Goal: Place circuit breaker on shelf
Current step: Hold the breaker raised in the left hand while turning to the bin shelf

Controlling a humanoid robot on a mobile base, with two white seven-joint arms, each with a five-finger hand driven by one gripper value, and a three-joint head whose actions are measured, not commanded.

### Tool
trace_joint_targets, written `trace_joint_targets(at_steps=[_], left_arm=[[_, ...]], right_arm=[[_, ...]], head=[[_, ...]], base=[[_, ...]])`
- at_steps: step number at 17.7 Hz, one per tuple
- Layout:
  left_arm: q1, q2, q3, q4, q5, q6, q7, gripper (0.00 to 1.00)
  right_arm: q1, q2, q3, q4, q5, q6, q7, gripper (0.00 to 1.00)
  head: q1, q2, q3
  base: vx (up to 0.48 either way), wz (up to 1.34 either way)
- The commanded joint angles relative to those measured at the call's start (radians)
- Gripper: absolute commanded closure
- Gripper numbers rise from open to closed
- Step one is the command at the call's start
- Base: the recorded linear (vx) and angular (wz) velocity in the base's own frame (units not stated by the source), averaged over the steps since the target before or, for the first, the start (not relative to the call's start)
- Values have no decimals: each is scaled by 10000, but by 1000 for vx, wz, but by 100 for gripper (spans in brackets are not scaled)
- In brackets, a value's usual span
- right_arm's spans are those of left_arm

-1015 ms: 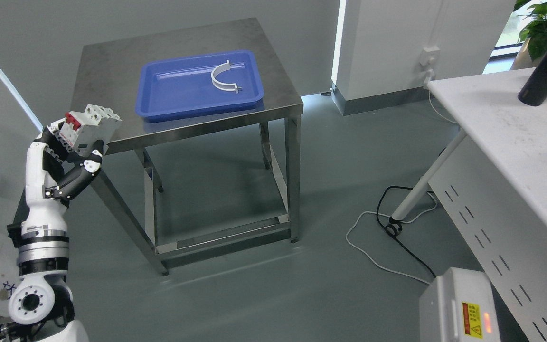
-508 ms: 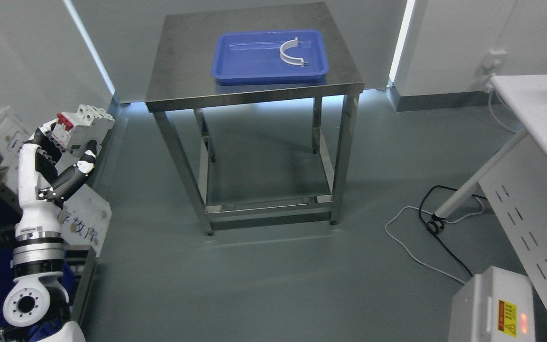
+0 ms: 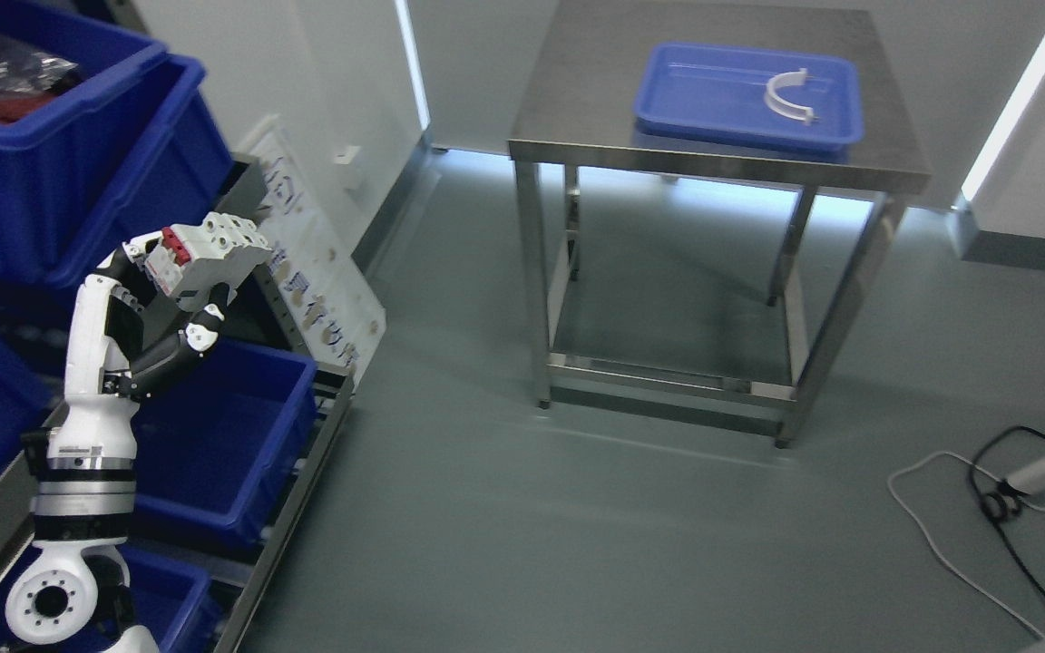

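A grey-green floor fills most of the head view, with a steel bench (image 3: 722, 136) at the far wall and a rack of shelves (image 3: 305, 458) down the near side. Taking that shelf rack as the landmark: it holds several blue bins (image 3: 223, 435), one large one at its top corner and others stacked lower, and a white printed board (image 3: 327, 272) leans against its far end. Well away from the rack, the bench carries a blue tray (image 3: 740, 118) with a white curved clip (image 3: 790, 95) lying in it.

The circuit breaker (image 3: 209, 258), white with a red switch, is up in the air just in front of the rack, above the middle bin and level with the gap under the top one. The left hand (image 3: 164, 304) has its fingers wrapped round the breaker's lower body, gripping it from beneath and behind. The right hand is out of view.

The placing step looks close but not done. The main risk is the breaker, top-heavy above the fingers, tipping or slipping if the grip loosens early. The arm may also knock a bin rim or the leaning board as it reaches in, since the opening between the bins looks tight. Releasing onto shelf surface rather than over a bin would drop it in the wrong place.
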Motion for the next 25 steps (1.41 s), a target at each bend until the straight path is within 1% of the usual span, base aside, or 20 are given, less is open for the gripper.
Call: trace_joint_targets(at_steps=[1, 6, 7, 9, 11, 12, 14, 15, 16, 18, 19, 21, 23, 25], left_arm=[[-739, 173, -505, -223, 7, -228, -109, 89], [-1751, 173, -490, -223, 7, -90, -170, 89], [-2042, 173, -490, -223, 7, 214, -155, 89], [-2381, 227, -292, -223, -24, 1209, -140, 89], [-2490, 808, -76, -223, -24, 1597, -155, 89], [-2490, 1297, -76, -223, -24, 1780, -170, 89], [-2597, 2309, -76, -193, -24, 2606, -307, 89], [-2704, 2755, -91, -132, -39, 2838, -490, 89], [-2750, 3397, -91, 51, -54, 2992, -720, 89], [-2797, 4045, -137, 526, -85, 2994, -768, 89], [-2842, 4458, -228, 1090, -389, 2994, -784, 89], [-3423, 4738, -519, 1860, -850, 2994, -921, 88], [-4128, 4754, -1100, 2733, -1280, 2933, -1151, 88], [-4514, 4814, -1699, 3439, -1648, 2978, -1380, 88]], right_arm=[[1, -175, 199, -1, 0, 627, -6, 0], [1, -175, 199, -1, 0, 627, -6, 0], [1, -175, 199, -1, 0, 627, -6, 0], [1, -175, 199, -1, 0, 627, -6, 0], [1, -175, 199, -1, 0, 627, -6, 0], [1, -175, 199, -1, 0, 627, -6, 0], [1, -175, 199, -1, 0, 627, -6, 0], [1, -175, 199, -1, 0, 627, -6, 0], [1, -175, 199, -1, 0, 627, -6, 0], [1, -175, 199, -1, 0, 627, -6, 0], [1, -175, 199, -1, 0, 627, -6, 0], [1, -175, 199, -1, 0, 627, -6, 0], [1, -175, 199, -1, 0, 627, -6, 0], [1, -175, 199, -1, 0, 627, -6, 0]], head=[[0, 0, 0], [0, 0, 0], [0, 0, 0], [0, 0, 0], [0, 0, 0], [0, 0, 0], [0, 0, 0], [0, 0, 0], [0, -1, 0], [0, -1, 0], [0, -2, 0], [0, -2, 0], [0, -2, 0], [0, -2, 0]], base=[[-110, 786], [-102, 818], [-95, 854], [-96, 964], [-72, 1104], [-47, 1080], [-23, 1064], [0, 1049], [44, 1007], [58, 923], [76, 632], [77, 542], [77, 414], [66, 330]])
